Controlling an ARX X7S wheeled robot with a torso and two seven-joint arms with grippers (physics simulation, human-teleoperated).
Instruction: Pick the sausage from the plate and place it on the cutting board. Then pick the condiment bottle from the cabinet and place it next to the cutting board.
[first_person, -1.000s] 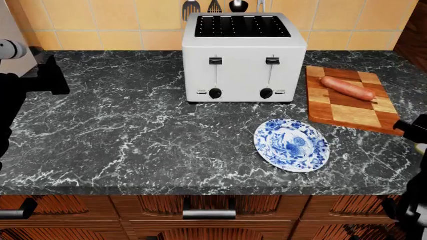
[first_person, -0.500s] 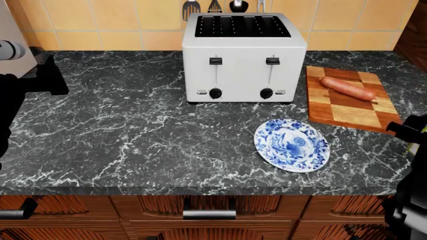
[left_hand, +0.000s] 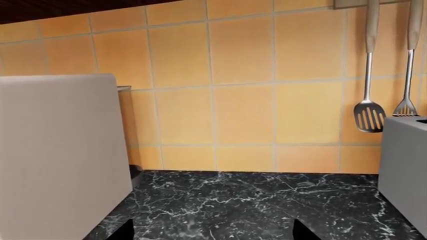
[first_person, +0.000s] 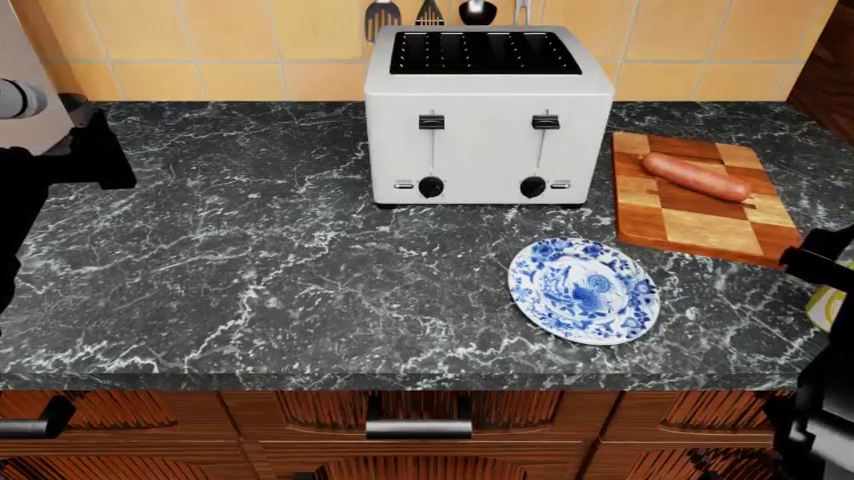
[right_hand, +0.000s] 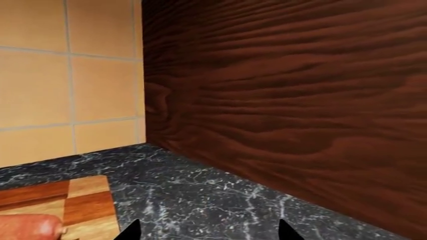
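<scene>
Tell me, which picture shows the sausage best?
The head view: the whole sausage lies on the cutting board. The right wrist view catches only one end of it at the picture's edge, and the left wrist view shows none.

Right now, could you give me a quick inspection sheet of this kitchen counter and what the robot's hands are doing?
Surface: black marble counter.
Job's things: sausage lies on the cutting board; plate is bare; a pale yellow sliver at the head view's right edge may be the condiment bottle.
Clutter: white toaster; white box.
Grippers: left gripper and right gripper show only dark fingertips, set apart, nothing between them.
Cables: nothing seen.
Surroundings: orange tiles, hanging utensils, dark wood cabinet side.
</scene>
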